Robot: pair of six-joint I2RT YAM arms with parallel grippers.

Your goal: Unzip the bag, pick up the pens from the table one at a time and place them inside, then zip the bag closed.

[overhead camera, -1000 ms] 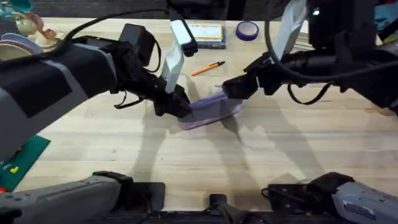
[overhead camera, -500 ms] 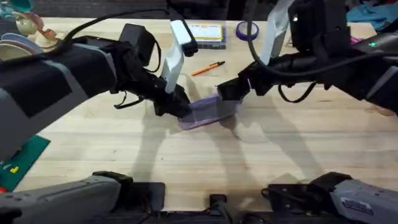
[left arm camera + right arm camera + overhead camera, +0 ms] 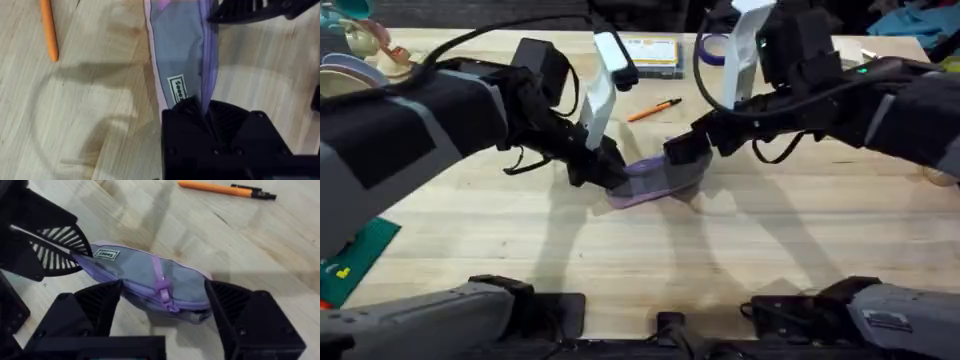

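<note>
The bag (image 3: 658, 180), a grey pouch with purple edging, is held up over the table (image 3: 760, 240) near the middle. My left gripper (image 3: 607, 172) is shut on its left end; the left wrist view shows my left gripper (image 3: 205, 107) pinching the bag (image 3: 180, 55) along its purple seam. My right gripper (image 3: 683, 158) hangs open over the bag's right part. In the right wrist view its fingers (image 3: 97, 305) straddle the bag (image 3: 135, 272), with the purple zipper pull (image 3: 163, 293) between them. One orange pen (image 3: 655, 109) lies behind the bag, and this pen (image 3: 225, 189) rests apart from both grippers.
A clear box with a yellow label (image 3: 651, 52) and a purple tape roll (image 3: 717, 48) sit at the back. Plates (image 3: 350, 70) stand at the far left and a green mat (image 3: 360, 255) lies at the front left. Bare wood stretches in front of the bag.
My right gripper has moved left and down, from beside the bag's right end to over the bag. The left gripper and the bag have stayed put.
</note>
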